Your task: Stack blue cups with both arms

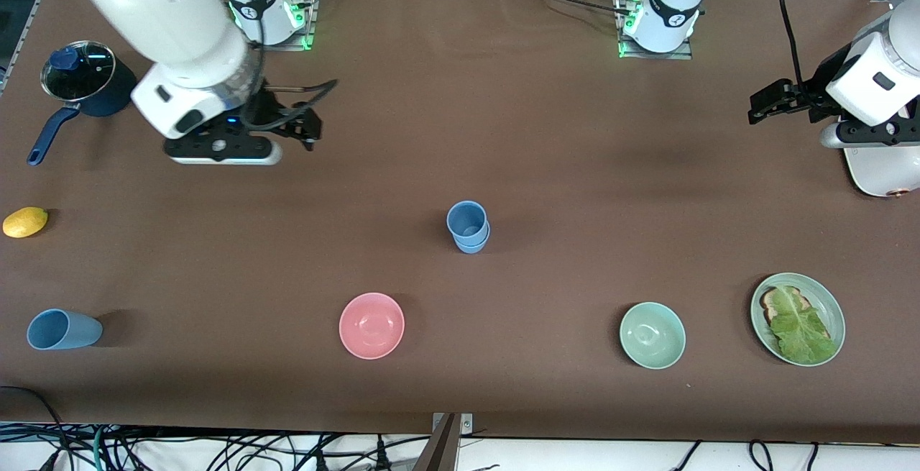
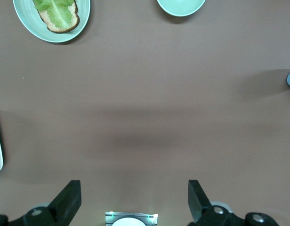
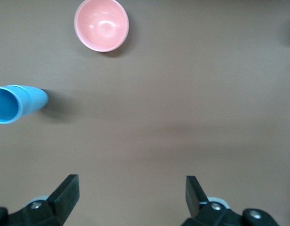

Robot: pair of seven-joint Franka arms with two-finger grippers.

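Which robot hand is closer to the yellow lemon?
The right one. The right gripper hangs open over the table near the saucepan, at the lemon's end. The left gripper is open at the other end, over bare table above the plate.

Glossy white arms (image 1: 172, 18), black cables, green base lights; black grippers, wedge-shaped fingers (image 3: 65, 190).

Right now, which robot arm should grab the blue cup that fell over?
Probably the right arm. The tipped blue cup lies at its end of the table, and the open right gripper hangs nearer it. The left gripper hangs by the table's left-arm end.
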